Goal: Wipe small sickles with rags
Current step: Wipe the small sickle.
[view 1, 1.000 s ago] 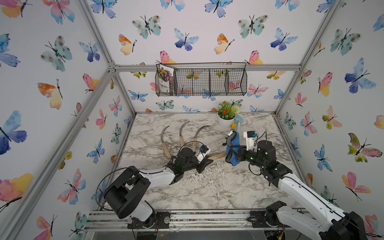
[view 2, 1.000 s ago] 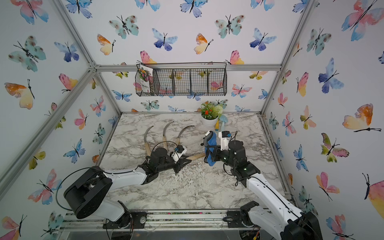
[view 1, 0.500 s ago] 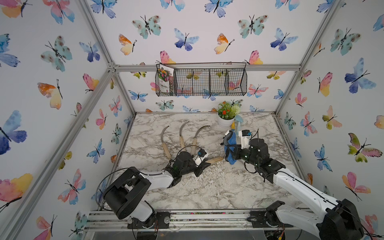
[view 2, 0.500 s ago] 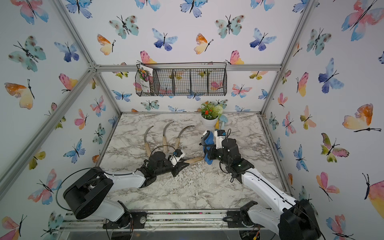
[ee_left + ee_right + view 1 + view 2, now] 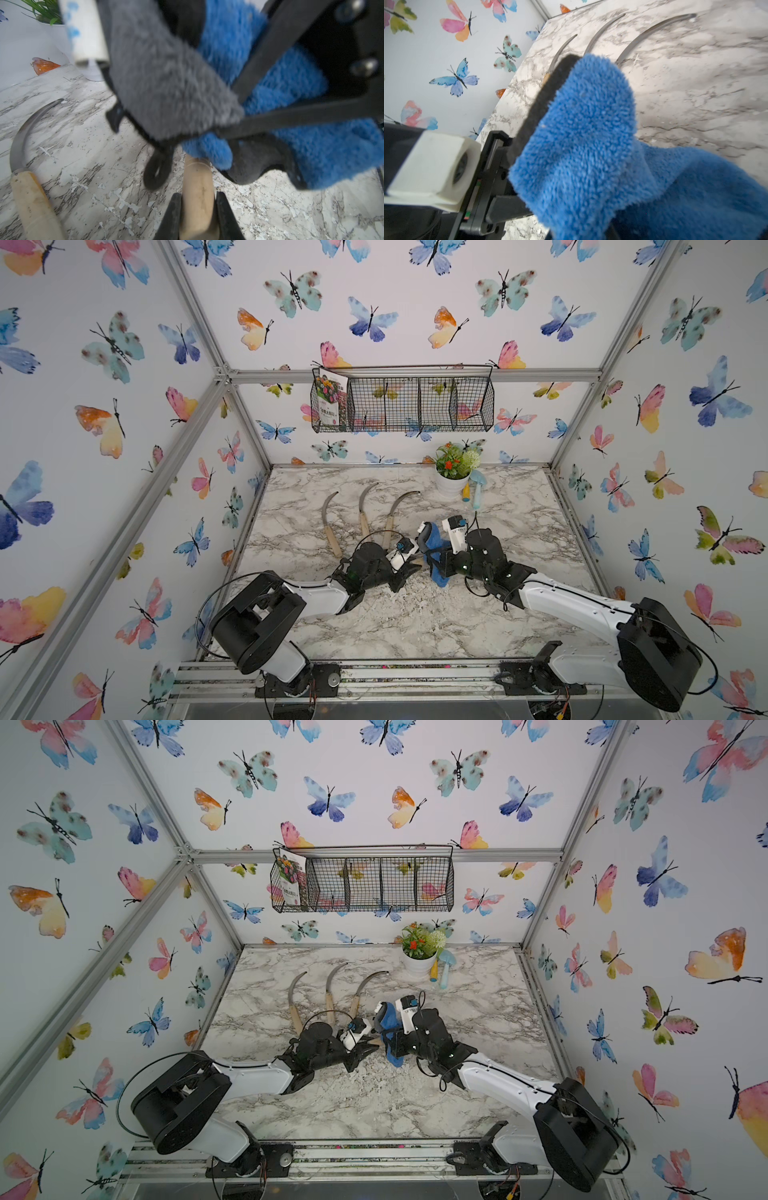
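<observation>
- Small sickles (image 5: 363,510): in both top views three lie side by side on the marble table (image 5: 519,531), left of centre, blades curving toward the back wall. A fourth sickle (image 5: 417,561) shows only a stub of pale handle at mid-table.
- Also from above, the left end effector (image 5: 409,568) is pressed together on that handle, low over the table. Just beside it, the right end effector (image 5: 432,549) pinches the blue rag (image 5: 436,537). A potted plant (image 5: 452,483) and a trowel (image 5: 478,485) sit at the back, well apart from the arms.
- Left wrist: the left end effector's two black fingers (image 5: 172,218) squeeze the fourth sickle's wooden handle (image 5: 197,187) from both sides. The handle runs up under the rag (image 5: 270,83), blue with a grey piece, so the blade is hidden. One of the small sickles (image 5: 22,145) lies flat nearby.
- Right wrist: the rag (image 5: 581,145) fills the frame and buries the fingertips. The blades of the small sickles (image 5: 654,31) lie on the table behind it.
</observation>
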You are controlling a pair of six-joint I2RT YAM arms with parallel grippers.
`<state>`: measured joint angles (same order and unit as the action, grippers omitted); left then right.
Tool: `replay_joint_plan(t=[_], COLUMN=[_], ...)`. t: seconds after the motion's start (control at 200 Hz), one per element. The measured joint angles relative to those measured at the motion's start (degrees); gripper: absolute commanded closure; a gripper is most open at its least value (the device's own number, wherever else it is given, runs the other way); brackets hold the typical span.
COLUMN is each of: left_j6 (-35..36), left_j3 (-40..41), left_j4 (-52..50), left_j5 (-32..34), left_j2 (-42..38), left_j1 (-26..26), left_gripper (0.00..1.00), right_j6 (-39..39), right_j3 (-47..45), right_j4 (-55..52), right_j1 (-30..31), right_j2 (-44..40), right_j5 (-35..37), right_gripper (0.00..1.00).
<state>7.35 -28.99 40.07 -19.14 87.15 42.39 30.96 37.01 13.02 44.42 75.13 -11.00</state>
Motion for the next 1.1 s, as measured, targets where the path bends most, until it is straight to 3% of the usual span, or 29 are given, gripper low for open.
replay_joint_plan(t=[0.29, 0.471, 0.711, 0.841, 1.096], left_j6=[0.0, 0.0, -0.1, -0.1, -0.1], left_j3=[1.9, 2.0, 3.1, 3.1, 3.2], left_j4=[0.5, 1.1, 0.0, 0.6, 0.8], left_j5=[0.9, 1.3, 2.2, 2.3, 2.3], left_j2=[-0.8, -1.0, -1.0, -1.3, -1.4], left_j1=[0.0, 0.0, 0.0, 0.0, 0.0], left_gripper=[1.00, 1.00, 1.00, 1.00, 1.00], right_j6=[1.1, 1.6, 1.9, 2.1, 1.7], right_j3=[0.1, 0.1, 0.8, 0.6, 1.6], right_j4=[4.4, 6.2, 6.6, 4.0, 1.3], right_j1=[3.3, 3.2, -2.1, -5.5, -4.2], right_j2=[2.3, 4.9, 9.6, 9.6, 9.2], right_j5=[-1.4, 2.3, 2.7, 6.7, 8.3], right_gripper=[0.98, 0.98, 0.98, 0.98, 0.98])
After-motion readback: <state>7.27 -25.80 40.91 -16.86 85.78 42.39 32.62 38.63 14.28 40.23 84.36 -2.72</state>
